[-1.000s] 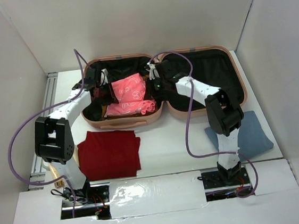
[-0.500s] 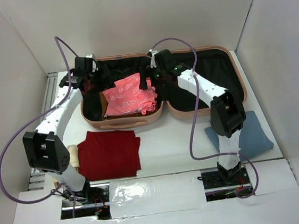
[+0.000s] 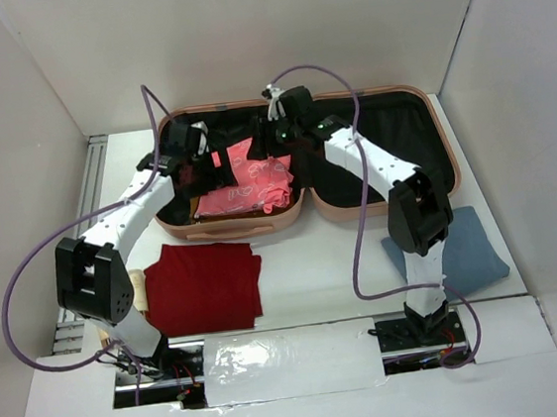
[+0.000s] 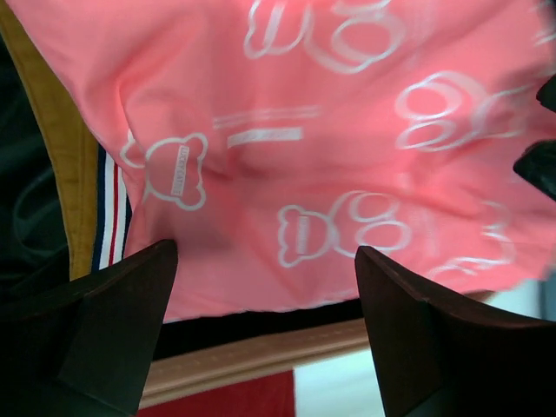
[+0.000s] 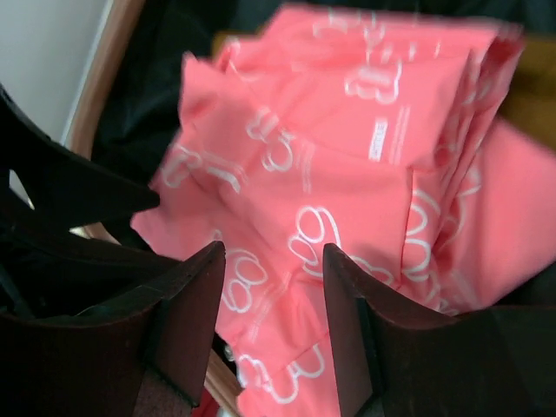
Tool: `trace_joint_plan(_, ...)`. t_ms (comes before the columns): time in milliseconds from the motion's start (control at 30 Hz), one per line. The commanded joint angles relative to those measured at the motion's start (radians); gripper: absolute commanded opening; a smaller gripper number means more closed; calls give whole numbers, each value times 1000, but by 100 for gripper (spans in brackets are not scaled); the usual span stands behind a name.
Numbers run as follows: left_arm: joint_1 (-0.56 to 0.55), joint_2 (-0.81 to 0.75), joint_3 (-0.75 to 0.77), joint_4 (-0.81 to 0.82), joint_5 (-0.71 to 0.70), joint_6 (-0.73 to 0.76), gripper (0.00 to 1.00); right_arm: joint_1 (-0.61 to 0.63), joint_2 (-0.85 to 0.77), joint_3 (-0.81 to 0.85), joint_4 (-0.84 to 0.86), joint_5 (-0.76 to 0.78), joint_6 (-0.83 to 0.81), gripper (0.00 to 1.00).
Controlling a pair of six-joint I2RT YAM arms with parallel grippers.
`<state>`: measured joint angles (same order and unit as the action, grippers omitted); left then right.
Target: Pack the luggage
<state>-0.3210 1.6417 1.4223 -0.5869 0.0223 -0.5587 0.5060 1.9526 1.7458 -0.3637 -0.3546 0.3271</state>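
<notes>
The large peach-pink hard-shell suitcase [image 3: 229,230] lay open at the far side of the table, both black-lined halves facing up. We judged its shell stiff and bulky, best taken by the rim. The soft pink bear-printed garment [image 4: 304,130] in the suitcase's left half looked light and floppy, best pinched at a folded edge. Our left gripper [image 4: 265,261] hovered over that garment, fingers spread wide with nothing between them. Our right gripper [image 5: 274,261], near the suitcase's centre hinge, stood parted and empty too. A dark red folded cloth [image 3: 205,284] lay in front of the suitcase, and a blue cloth [image 3: 467,243] lay off its right front corner. Beneath the garment only a mustard edge [image 4: 65,174] showed, and we could not tell what it was.
</notes>
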Motion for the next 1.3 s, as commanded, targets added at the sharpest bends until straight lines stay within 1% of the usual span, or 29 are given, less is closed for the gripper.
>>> trace_joint_plan(0,7,23,-63,85,50,-17,95,-27,37,-77,66,-32,35,56)
trace_joint_plan(33,7,39,-74,85,59,-17,94,-46,37,-109,86,-47,55,56)
trace_joint_plan(100,7,69,-85,85,47,-17,89,-84,37,-207,132,-87,78,52)
trace_joint_plan(133,7,69,-94,85,47,-17,86,-110,37,-235,162,-104,78,52)
trace_joint_plan(167,19,84,-94,94,60,-17,82,-110,37,-274,163,-104,78,52)
trace_joint_plan(267,19,95,-118,116,82,-7,82,-110,23,-296,163,-116,37,52)
trace_joint_plan(367,19,95,-128,130,105,-7,81,-90,-18,-280,163,-116,-11,55)
trace_joint_plan(433,19,69,-119,139,105,2,81,-80,-55,-217,128,-107,-51,60)
trace_joint_plan(500,19,34,-102,139,105,14,84,-70,-79,-180,103,-95,-72,66)
trace_joint_plan(533,19,-6,-91,127,94,14,86,-70,-102,-163,82,-95,-83,75)
trace_joint_plan(567,19,-28,-60,99,73,14,93,-70,-115,-148,69,-78,-92,79)
trace_joint_plan(600,19,-51,-48,85,56,14,96,-70,-130,-137,69,-78,-108,81)
trace_joint_plan(633,19,-103,-48,76,39,14,100,-70,-167,-137,57,-52,-108,86)
trace_joint_plan(733,19,-193,-71,62,8,-13,100,-70,-242,-179,81,-21,-99,93)
trace_joint_plan(767,19,-256,-107,62,8,-23,100,-70,-297,-196,81,17,-99,97)
trace_joint_plan(833,19,-314,-149,53,-1,-41,100,-70,-348,-221,30,92,-62,98)
trace_joint_plan(867,19,-365,-167,53,-1,-56,100,-70,-398,-235,-50,208,-50,98)
trace_joint_plan(933,19,-407,-229,44,-13,-75,100,-58,-455,-310,-128,361,32,98)
trace_joint_plan(967,10,-424,-247,35,-22,-85,100,-58,-516,-346,-165,435,68,98)
trace_joint_plan(1000,10,-439,-282,35,-22,-86,100,-58,-549,-388,-249,562,143,98)
trace_joint_plan(1033,10,-450,-293,35,-22,-86,100,-58,-581,-479,-291,610,173,98)
trace_joint_plan(1067,10,-462,-293,16,-34,-86,100,-58,-643,-527,-332,681,199,98)
trace_joint_plan(1100,10,-462,-304,-8,-35,-95,100,-67,-674,-572,-421,716,229,100)
trace_joint_plan(1133,10,-471,-315,-8,-44,-95,100,-67,-705,-660,-463,748,304,100)
trace_joint_plan(1167,10,-485,-315,-8,-44,-95,100,-78,-734,-701,-495,766,334,100)
trace_joint_plan(1200,1,-494,-345,-8,-32,-84,100,-89,-801,-742,-542,805,370,100)
trace_joint_plan(1233,0,-494,-355,2,-7,-73,100,-89,-834,-819,-553,819,445,100)
trace_joint_plan(1267,0,-505,-355,2,2,-61,100,-102,-865,-853,-554,819,460,100)
